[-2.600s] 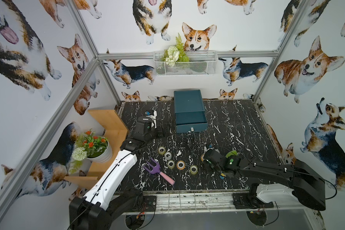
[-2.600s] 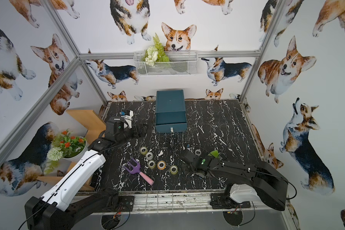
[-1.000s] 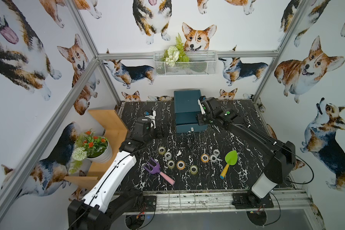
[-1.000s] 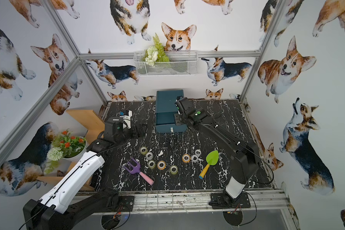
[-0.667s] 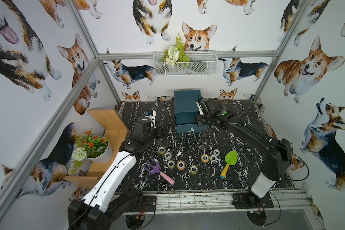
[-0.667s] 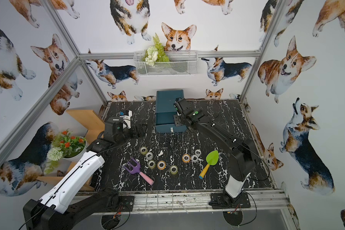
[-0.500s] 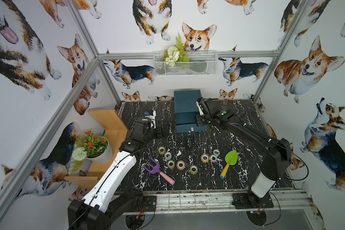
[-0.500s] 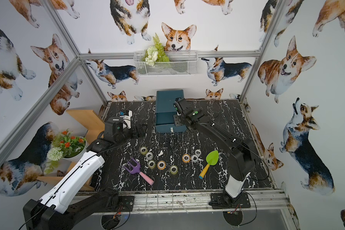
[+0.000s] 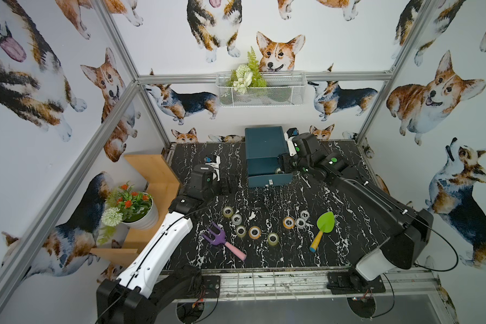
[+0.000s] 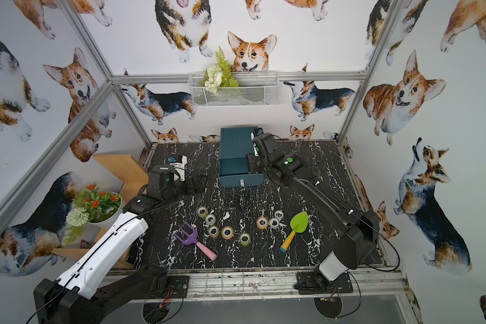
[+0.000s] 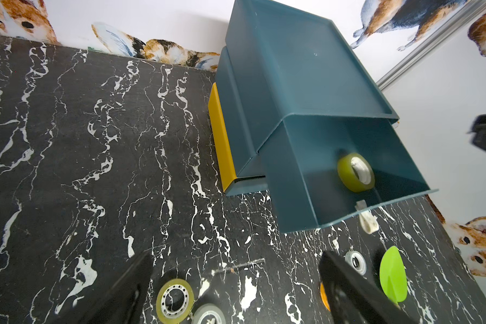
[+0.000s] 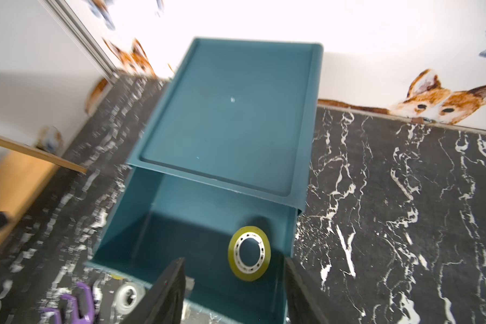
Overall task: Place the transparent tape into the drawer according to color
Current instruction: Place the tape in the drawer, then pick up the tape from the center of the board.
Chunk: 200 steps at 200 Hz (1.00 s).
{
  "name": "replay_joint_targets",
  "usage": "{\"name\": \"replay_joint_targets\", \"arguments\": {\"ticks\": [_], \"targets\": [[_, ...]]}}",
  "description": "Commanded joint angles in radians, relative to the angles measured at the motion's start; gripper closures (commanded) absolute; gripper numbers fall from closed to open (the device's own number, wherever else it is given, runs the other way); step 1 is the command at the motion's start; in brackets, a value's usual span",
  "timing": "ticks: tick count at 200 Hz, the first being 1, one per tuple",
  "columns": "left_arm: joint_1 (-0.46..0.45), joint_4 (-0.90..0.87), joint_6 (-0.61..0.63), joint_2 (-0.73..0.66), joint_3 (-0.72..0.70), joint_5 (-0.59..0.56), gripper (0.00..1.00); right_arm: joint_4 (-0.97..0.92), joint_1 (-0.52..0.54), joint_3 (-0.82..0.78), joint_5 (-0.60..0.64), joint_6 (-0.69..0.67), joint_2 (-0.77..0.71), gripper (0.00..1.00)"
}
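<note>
A teal drawer unit point(image 9: 265, 140) stands at the back of the table, with its top drawer point(image 9: 270, 179) pulled out. One yellow-green transparent tape roll point(image 12: 249, 253) lies flat in that drawer by its right wall, also visible in the left wrist view point(image 11: 355, 172). My right gripper point(image 9: 285, 165) hangs over the drawer's right side, open, its fingers point(image 12: 174, 280) apart from the roll. Several more rolls, yellow-green point(image 9: 227, 211), grey point(image 9: 300, 223) and orange point(image 9: 254, 232), lie on the table's middle. My left gripper point(image 9: 230, 183) hovers open and empty left of the drawer.
A green toy trowel point(image 9: 324, 225) lies right of the rolls and a purple toy rake point(image 9: 216, 238) lies left of them. A wooden shelf point(image 9: 152, 174) and a flower pot point(image 9: 141, 216) stand at the left edge. A yellow lower drawer point(image 11: 222, 140) is shut.
My right arm swung from the front rolls to the open drawer. Its jaws have parted, and the yellow-green roll now rests free in the drawer. The left arm has not moved.
</note>
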Motion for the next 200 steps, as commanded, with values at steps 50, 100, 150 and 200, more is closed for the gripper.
{"name": "replay_joint_targets", "arguments": {"ticks": [50, 100, 150, 200], "targets": [[-0.010, -0.064, -0.103, 0.060, -0.038, -0.035, 0.03, 0.368, 0.000, -0.481, -0.119, 0.094, -0.381, 0.38], [-0.028, -0.016, -0.250, 0.101, -0.196, -0.041, 0.06, 0.380, 0.001, -0.625, -0.111, 0.103, -0.528, 0.38], [-0.040, -0.041, -0.255, 0.263, -0.150, -0.145, 0.06, 0.387, 0.000, -0.655, -0.109, 0.090, -0.555, 0.38], [-0.091, -0.012, -0.253, 0.404, -0.138, -0.164, 0.09, 0.384, 0.001, -0.664, -0.106, 0.087, -0.575, 0.38]]}}
